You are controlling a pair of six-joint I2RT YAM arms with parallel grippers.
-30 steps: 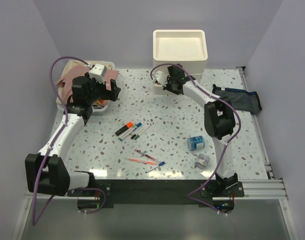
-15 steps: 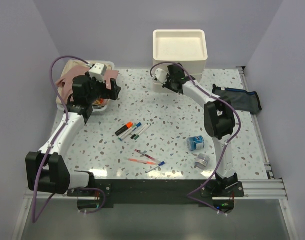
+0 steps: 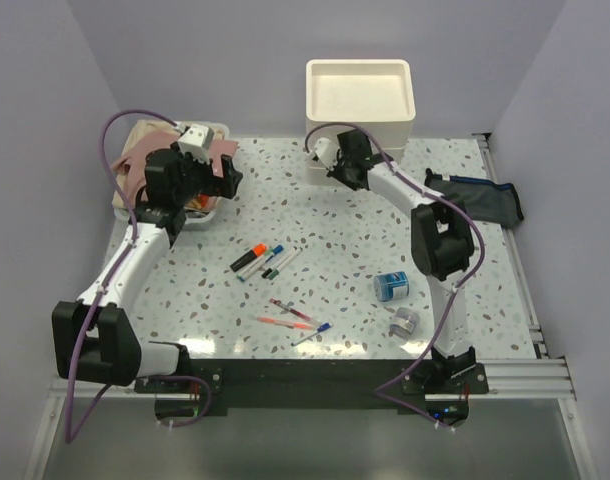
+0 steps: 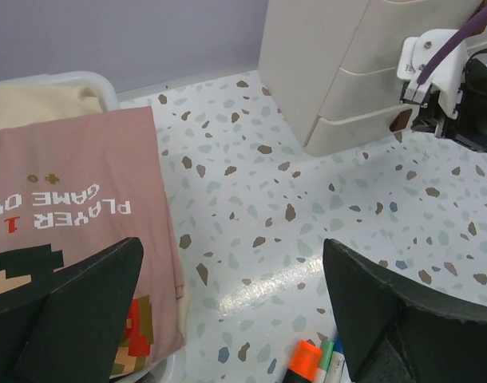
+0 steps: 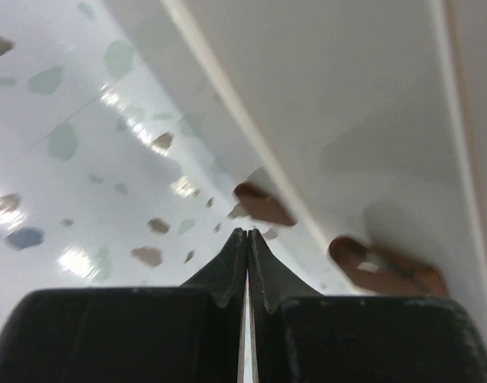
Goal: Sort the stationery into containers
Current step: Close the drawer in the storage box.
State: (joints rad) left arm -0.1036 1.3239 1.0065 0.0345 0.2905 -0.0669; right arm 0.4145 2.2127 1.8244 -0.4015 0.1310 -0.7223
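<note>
A: Drawer unit [image 3: 385, 135] is sitting directly ahead of the right hand [image 5: 245, 238]; rigid, probably light, likely skidding on the tabletop [image 3: 365, 230] if yanked.
B: That right hand is showing clenched, gripping nothing; left hand [image 4: 235, 307] is hanging released.
A: Small brown handle [image 5: 263, 203] is lying just beyond the right fingertips [image 5: 231, 263]; I'm judging that the pinch spot.

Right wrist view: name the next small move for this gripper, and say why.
Probably open the jaws and ease forward over the nearer brown handle of the drawer unit. The right gripper has its jaws shut, tips just short of that handle, so it cannot grasp it as it stands.
</note>
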